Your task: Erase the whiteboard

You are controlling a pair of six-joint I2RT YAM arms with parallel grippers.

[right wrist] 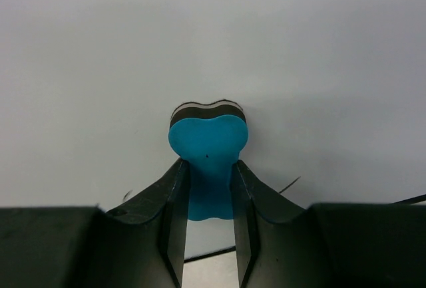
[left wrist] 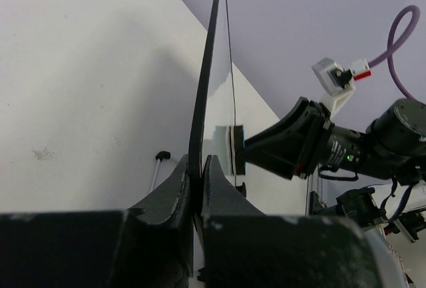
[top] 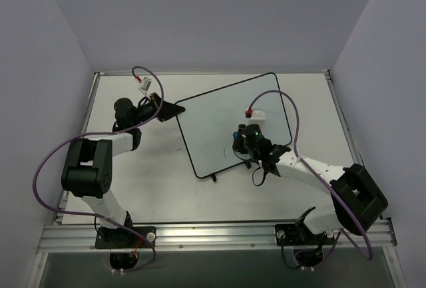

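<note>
The whiteboard [top: 226,118] lies tilted on the table, white with a thin black frame and two small black feet at its near edge. My left gripper [top: 174,110] is shut on its left edge; the left wrist view shows the board edge-on [left wrist: 203,95] between the jaws. My right gripper [top: 238,143] is shut on a blue bone-shaped eraser [right wrist: 207,151] and presses it flat on the board [right wrist: 213,42] near its lower part. The eraser also shows in the left wrist view [left wrist: 234,148]. Faint black marks [right wrist: 290,184] remain beside the eraser.
The white table [top: 153,181] is bounded by grey walls left, right and behind. A metal rail [top: 213,233] runs along the near edge. Purple cables loop over both arms.
</note>
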